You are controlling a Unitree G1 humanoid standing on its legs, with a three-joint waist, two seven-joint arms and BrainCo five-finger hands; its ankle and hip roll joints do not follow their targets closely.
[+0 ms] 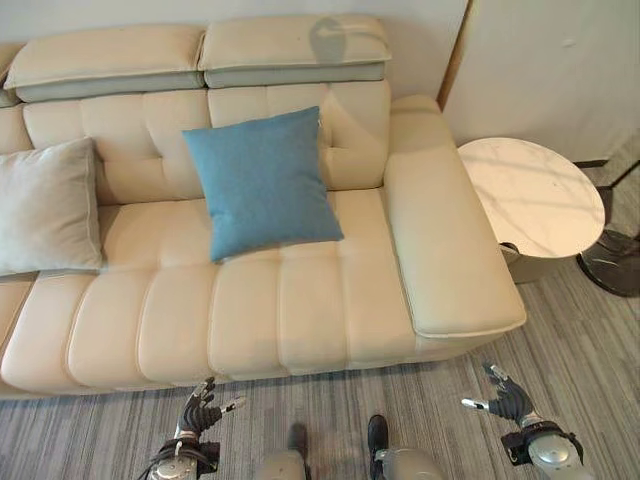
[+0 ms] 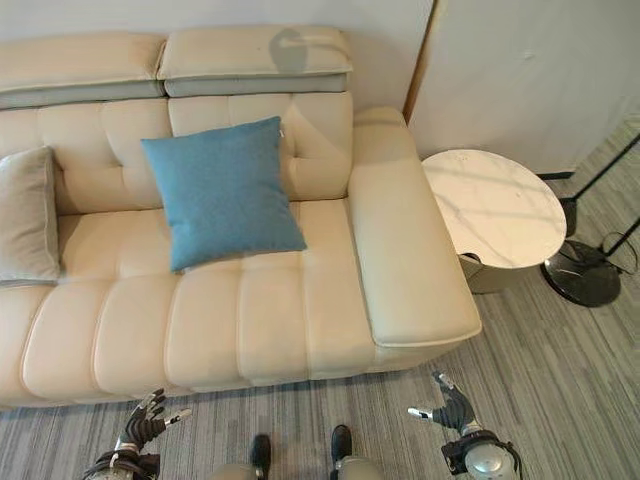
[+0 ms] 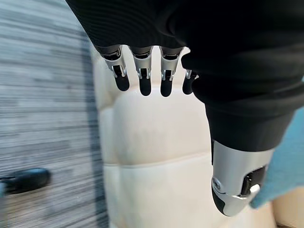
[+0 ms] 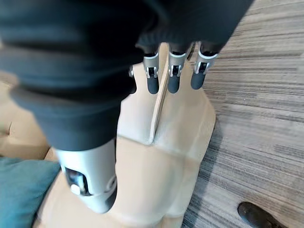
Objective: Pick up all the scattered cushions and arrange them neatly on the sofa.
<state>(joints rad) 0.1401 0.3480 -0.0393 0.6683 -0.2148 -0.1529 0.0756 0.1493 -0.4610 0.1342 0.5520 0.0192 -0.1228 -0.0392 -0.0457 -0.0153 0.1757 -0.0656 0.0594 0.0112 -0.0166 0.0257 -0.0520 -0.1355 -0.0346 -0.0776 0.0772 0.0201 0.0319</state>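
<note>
Cushions sit on the cream tufted leather sofa point(image 1: 300, 300) before us: a square blue fabric cushion point(image 1: 262, 182) leans upright against the backrest near the middle, and a pale grey cushion point(image 1: 45, 208) stands well apart toward our left. We see our left hand point(image 1: 197, 413) and right hand point(image 1: 507, 398) low over the grey striped carpet point(image 1: 400, 400), fingers spread and empty. A round white marble side table point(image 1: 530, 195) stands just beside the sofa's arm.

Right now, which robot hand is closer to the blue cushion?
Left. The left hand hangs over the floor just in front of the sofa, almost straight below the blue cushion. The right hand is off past the sofa's armrest end, farther away.
</note>
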